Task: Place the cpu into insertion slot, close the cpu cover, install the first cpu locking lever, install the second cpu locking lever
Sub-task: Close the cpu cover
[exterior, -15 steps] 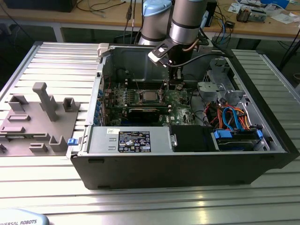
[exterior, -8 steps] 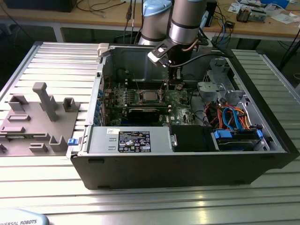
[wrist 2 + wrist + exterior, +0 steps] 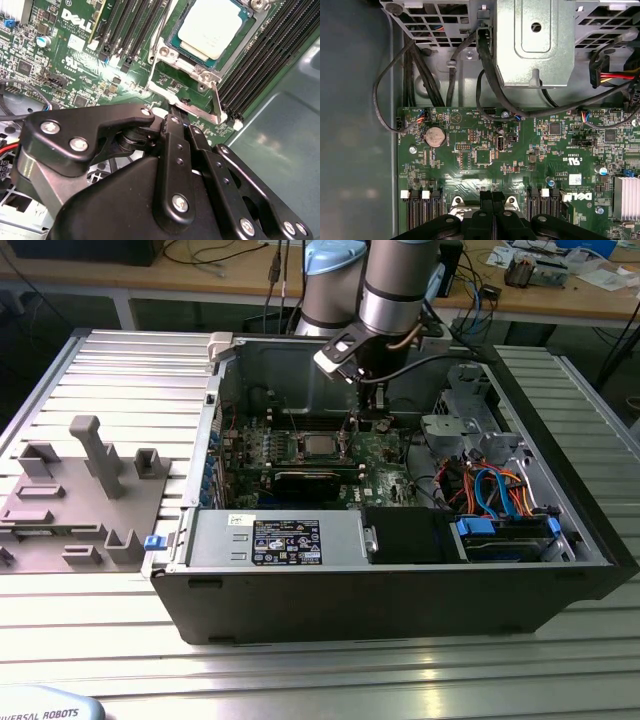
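Silver-topped and square, the cpu (image 3: 215, 25) lies seated flat in the insertion slot (image 3: 200, 74), just beyond the tips of the jaws in the second wrist view. Between the chip and the jaws, the cpu cover (image 3: 216, 102) is swung open off the slot and stands tilted, with green board showing through its square window. The jaws are drawn narrow, their two black fingertips (image 3: 172, 125) side by side with nothing between them. They sit right at the cover's nearest edge, but whether they touch it cannot be told. A thin wire locking lever (image 3: 161, 27) stands raised at the side of the slot, next to long black memory slots (image 3: 135, 25).

In the first wrist view the fingertips (image 3: 486, 199) hang over the green motherboard (image 3: 485, 150). A round coin battery (image 3: 434, 136) lies farther out to one side of them, and black cables (image 3: 487, 75) loop past a metal drive cage (image 3: 535, 40) well beyond.

In the exterior view the arm (image 3: 400, 290) reaches down into an open computer case (image 3: 300, 610) standing on a slatted metal surface (image 3: 100, 660), with the jaws low beside the cpu (image 3: 320, 445). A grey fixture (image 3: 80, 490) rests outside the case, well away from the jaws.
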Action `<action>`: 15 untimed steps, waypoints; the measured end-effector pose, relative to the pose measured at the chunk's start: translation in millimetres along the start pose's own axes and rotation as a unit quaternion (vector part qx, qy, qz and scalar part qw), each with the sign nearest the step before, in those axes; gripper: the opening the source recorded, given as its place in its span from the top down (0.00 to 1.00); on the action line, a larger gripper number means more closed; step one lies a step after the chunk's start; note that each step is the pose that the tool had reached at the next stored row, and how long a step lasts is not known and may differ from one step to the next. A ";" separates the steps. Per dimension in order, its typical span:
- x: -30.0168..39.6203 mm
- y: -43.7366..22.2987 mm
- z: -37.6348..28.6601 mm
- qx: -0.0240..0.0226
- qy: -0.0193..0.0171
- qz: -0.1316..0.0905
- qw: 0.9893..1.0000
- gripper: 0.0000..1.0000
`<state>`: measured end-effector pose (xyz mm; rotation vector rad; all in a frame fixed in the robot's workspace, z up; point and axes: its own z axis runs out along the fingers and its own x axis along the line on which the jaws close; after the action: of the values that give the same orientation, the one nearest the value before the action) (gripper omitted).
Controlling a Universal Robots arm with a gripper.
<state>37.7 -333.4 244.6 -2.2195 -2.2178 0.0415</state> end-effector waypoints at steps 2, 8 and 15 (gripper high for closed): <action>0.0 -0.8 0.1 0.000 0.000 0.000 1.000 0.89; 0.0 -2.9 1.1 0.000 0.000 0.000 1.000 0.89; 0.0 -6.8 2.0 0.000 0.000 0.000 1.000 0.89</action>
<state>30.9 -333.4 242.8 -2.2195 -2.2177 0.0415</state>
